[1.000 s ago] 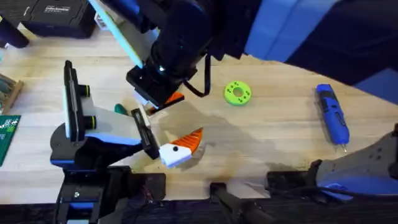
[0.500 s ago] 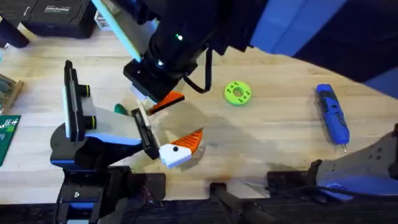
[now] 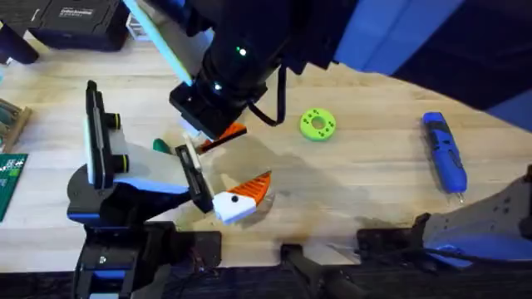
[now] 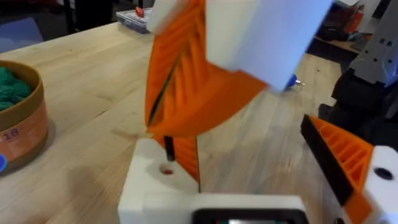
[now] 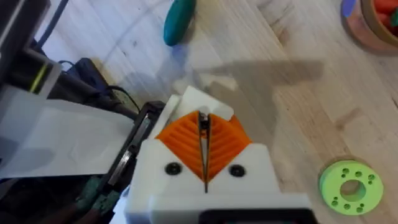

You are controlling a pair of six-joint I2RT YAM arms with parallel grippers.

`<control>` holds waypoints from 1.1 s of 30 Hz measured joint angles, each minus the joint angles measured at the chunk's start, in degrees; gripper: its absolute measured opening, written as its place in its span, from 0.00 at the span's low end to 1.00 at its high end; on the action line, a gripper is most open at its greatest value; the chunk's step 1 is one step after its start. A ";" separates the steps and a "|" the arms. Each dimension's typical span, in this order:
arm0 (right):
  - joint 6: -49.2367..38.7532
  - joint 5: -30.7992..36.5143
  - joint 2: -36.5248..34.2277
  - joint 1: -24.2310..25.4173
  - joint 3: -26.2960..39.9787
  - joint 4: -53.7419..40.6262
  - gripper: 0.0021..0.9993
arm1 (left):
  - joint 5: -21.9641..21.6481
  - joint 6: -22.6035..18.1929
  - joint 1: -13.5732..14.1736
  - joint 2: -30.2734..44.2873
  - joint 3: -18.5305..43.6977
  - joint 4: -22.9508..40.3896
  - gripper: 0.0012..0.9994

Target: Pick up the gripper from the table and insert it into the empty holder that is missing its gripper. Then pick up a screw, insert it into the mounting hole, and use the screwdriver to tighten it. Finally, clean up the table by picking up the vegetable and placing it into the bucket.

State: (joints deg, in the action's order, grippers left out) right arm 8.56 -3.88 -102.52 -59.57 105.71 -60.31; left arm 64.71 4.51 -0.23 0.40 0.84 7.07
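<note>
- Our right claw (image 5: 205,146) clenched on the gripper (image 3: 226,135), just above the empty holder (image 4: 163,177).
- Left claw: can't tell.
- Screwdriver (image 3: 445,153) on desk (image 3: 366,158).

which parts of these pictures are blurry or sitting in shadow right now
Overhead: the right arm rising under the camera shows large, dark and blurred, throwing a broad shadow on the table; the screwdriver lies in light. Left wrist: the near orange and white gripper parts are blurred. Right wrist: a soft grey shadow crosses the wood near the vegetable.
</note>
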 joint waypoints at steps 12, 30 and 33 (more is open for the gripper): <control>0.02 -0.02 -2.87 0.00 0.24 -0.04 0.01 | 0.13 0.47 0.00 0.02 0.00 0.13 0.99; 0.38 0.15 -2.93 0.02 0.96 -2.54 0.42 | 0.46 0.33 0.09 0.01 0.00 0.12 0.99; 0.38 1.19 -2.45 0.29 0.96 -2.94 0.87 | 0.31 0.24 0.09 0.00 0.00 0.11 0.99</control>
State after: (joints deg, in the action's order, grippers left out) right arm 8.94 -2.69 -104.97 -59.28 106.67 -63.26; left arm 65.02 4.75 -0.14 0.40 0.84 7.18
